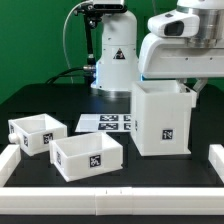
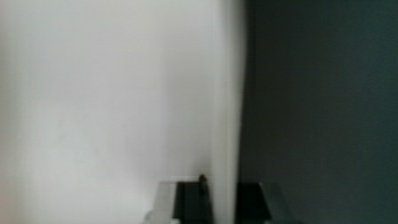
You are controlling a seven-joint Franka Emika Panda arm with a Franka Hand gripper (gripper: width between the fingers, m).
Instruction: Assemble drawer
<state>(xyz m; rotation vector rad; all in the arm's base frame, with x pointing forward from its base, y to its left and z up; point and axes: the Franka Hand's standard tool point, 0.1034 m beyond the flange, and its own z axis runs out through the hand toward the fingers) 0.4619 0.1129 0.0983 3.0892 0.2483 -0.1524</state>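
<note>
On the black table (image 1: 60, 100) a tall white drawer cabinet (image 1: 162, 118) is seen standing on end near the edge at the exterior view's right, its open side turned upward and a marker tag shown on the face toward the front edge. The Panda arm (image 1: 175, 45) is held directly above it, with the wrist lowered to the cabinet's upper rim, and the gripper's fingers are visible there in the exterior view. In the wrist view a thin white wall of the cabinet (image 2: 107, 90) is seen edge-on, and the dark fingers (image 2: 189, 200) are placed one on each side of that wall, close against it; whether the wall is actually pinched cannot be told from either picture. Two small white drawer boxes are set toward the front corner at the exterior view's left, both open upward and both tagged: the first drawer box (image 1: 37, 133) lies nearer that side edge, and the second drawer box (image 1: 86, 155) lies nearer the front edge, just beside the first and only slightly apart from the cabinet. The marker board (image 1: 108, 123) is laid flat near the middle of the table, behind the second box and next to the cabinet's foot. A raised white rail (image 1: 110, 195) is run along the front edge, and the arm's base (image 1: 112, 60) is mounted at the back edge
</note>
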